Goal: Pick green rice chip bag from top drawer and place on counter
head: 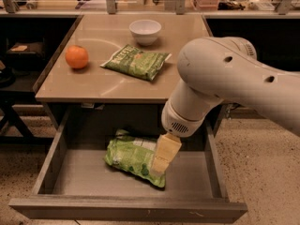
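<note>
The green rice chip bag (129, 156) is puffy and lime green with a white label. It lies on the floor of the open grey top drawer (126, 209). My gripper (161, 161) hangs from the white arm down into the drawer, right over the bag's right end. The tan counter (101, 86) is above the drawer.
On the counter lie a flatter, darker green bag (137, 61), an orange (76, 56) at the left and a white bowl (145, 31) at the back. The drawer's side walls stand left and right of the bag. Dark shelving stands to the left.
</note>
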`<action>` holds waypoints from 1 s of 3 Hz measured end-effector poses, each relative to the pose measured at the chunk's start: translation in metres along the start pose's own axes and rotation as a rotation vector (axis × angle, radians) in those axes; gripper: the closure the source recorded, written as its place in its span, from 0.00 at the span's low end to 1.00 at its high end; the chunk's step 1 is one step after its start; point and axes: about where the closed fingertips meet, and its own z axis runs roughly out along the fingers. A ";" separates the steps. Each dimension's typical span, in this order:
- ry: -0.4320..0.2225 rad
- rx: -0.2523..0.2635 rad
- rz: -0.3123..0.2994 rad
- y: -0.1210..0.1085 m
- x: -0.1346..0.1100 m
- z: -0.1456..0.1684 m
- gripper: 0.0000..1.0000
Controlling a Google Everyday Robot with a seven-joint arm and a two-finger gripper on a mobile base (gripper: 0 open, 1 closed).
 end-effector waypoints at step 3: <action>-0.059 -0.060 0.033 0.003 -0.037 0.099 0.00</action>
